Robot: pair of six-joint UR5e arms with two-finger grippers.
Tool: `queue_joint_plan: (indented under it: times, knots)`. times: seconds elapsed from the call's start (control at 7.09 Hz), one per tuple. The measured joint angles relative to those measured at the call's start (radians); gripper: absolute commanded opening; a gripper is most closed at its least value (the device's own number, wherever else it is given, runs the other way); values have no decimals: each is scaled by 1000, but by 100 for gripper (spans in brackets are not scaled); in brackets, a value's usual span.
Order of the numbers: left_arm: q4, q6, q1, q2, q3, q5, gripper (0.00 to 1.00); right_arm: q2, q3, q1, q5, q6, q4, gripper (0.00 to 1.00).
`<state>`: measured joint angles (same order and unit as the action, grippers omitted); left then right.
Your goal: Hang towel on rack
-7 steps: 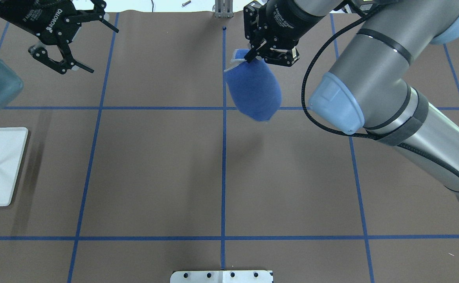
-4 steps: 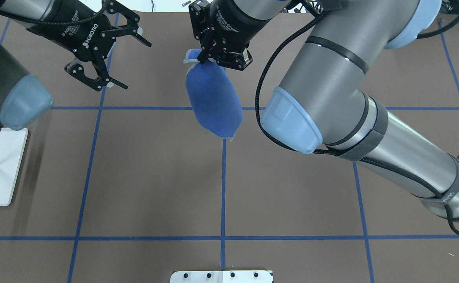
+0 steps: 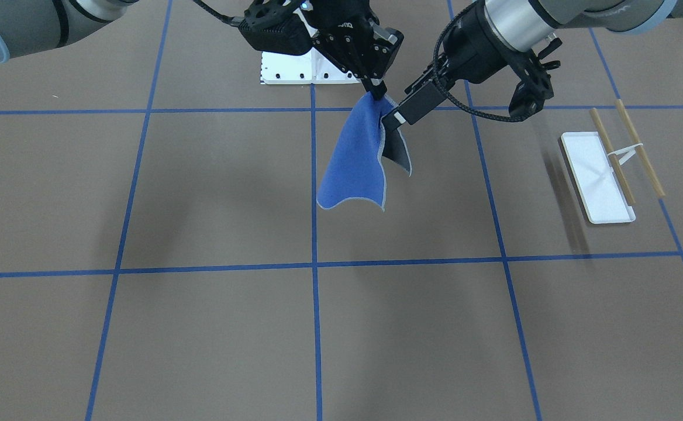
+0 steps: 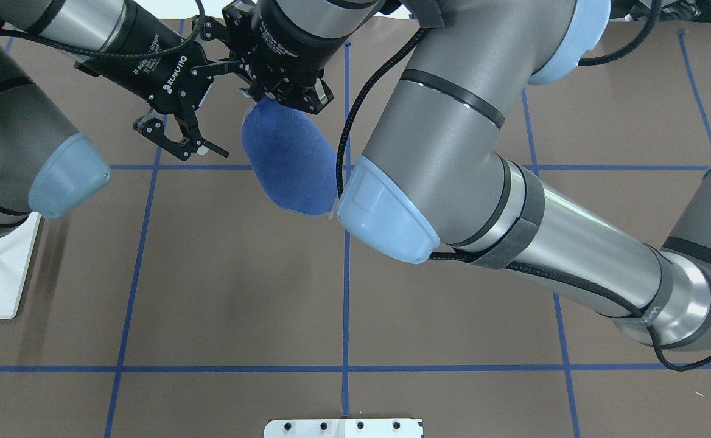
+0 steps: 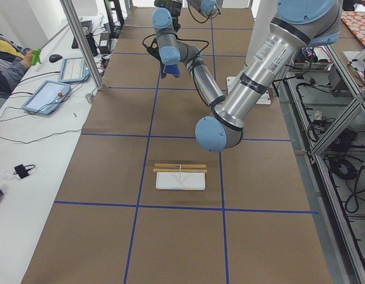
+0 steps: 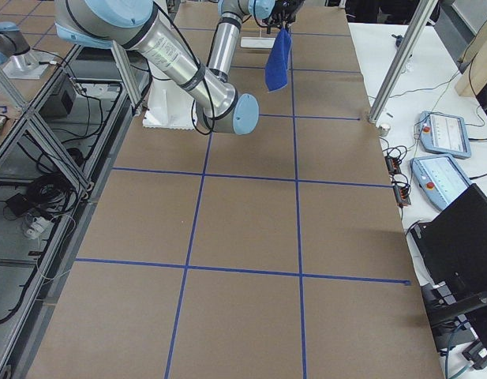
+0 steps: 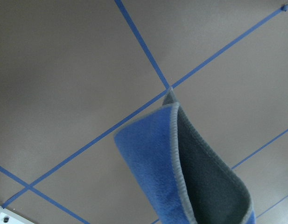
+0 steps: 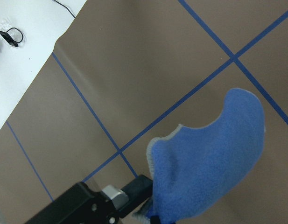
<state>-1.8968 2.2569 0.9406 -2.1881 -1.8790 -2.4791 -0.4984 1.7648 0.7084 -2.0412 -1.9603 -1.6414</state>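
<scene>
While airborne, towel (image 3: pixel 350 164) under right claw (image 3: pixel 375 92).

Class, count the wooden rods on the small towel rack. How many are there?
2. Both lie parallel atop the rack: the inner rod over its white tray, the outer rod just past the tray's edge. None appears hidden.

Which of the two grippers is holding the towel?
The right gripper, shut on the towel's top corner; the left gripper is open beside it.

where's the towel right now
In the overhead view the towel hangs above the table, upper centre-left, pinched at its top by the right tool, with the open left tool just to its left.
</scene>
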Motion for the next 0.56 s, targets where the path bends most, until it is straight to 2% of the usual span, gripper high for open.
queue_joint_plan:
  times: [0.28, 0.56]
  knots:
    - [-1, -6, 3, 0, 1, 0, 98, -3, 16, -11, 9, 1, -26, 0]
    - [-4, -12, 23, 1, 3, 0, 98, -29, 99, -14, 4, 8, -102, 0]
